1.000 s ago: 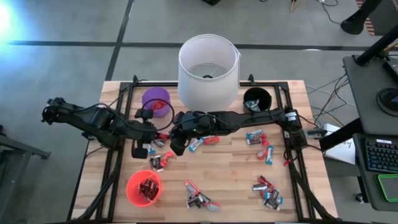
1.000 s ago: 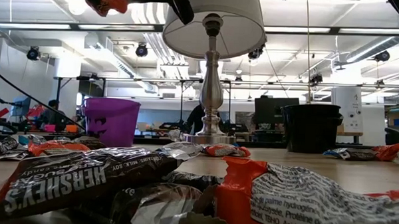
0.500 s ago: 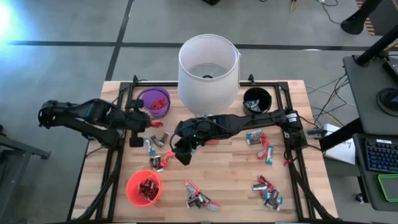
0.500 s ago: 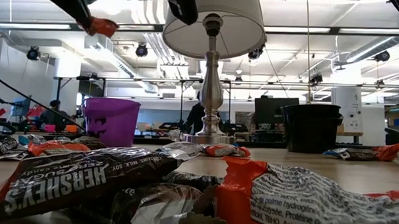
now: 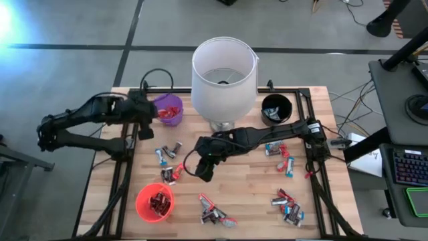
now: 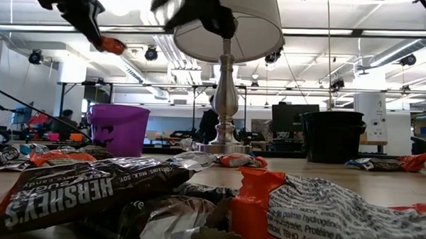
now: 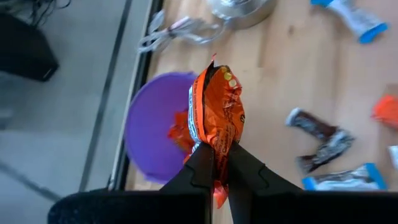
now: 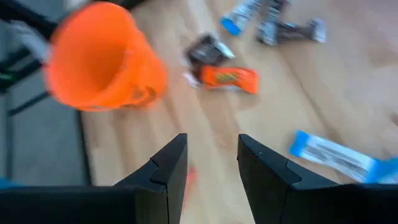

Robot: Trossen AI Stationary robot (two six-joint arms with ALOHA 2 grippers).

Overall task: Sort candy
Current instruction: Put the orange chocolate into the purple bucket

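Step in hand: delivery of one sorted piece by the left arm, with the right arm positioned for a pickup.

Left gripper (image 7: 214, 163): fully closed on a shiny orange-red wrapped candy bar (image 7: 216, 118), which stands up from between the fingertips. In the left wrist view, the round purple plastic cup (image 7: 149, 134) lies directly beyond and beneath the gripper, with red-wrapped pieces already inside it. In the high view, this gripper (image 5: 148, 115) sits just beside the cup rim (image 5: 168, 100). The low view shows the held candy well above the cup.

Right gripper (image 8: 208, 163): fingers parted, nothing between them. It hangs above the wooden-slat table (image 5: 247, 194), near the middle. Ahead of it lie an orange-red wrapped bar (image 8: 229, 77) with a dark brown bar touching it, a light blue-and-white bar (image 8: 329, 155) to one side, and the round orange-red plastic cup (image 8: 102, 59) farther off.

Remaining candy lies loose on the table: a cluster near the right gripper, a pile (image 5: 214, 213) at the near edge and further pieces (image 5: 287, 206) on the right arm's side. Sorting is judged partly complete.

Next move, judged: centre the left gripper over the purple cup opening, then part the fingers so the bar drops inside. The right gripper needs to descend over one bar and align the fingers across its narrow width. Neighbouring wrappers that touch may be caught together.
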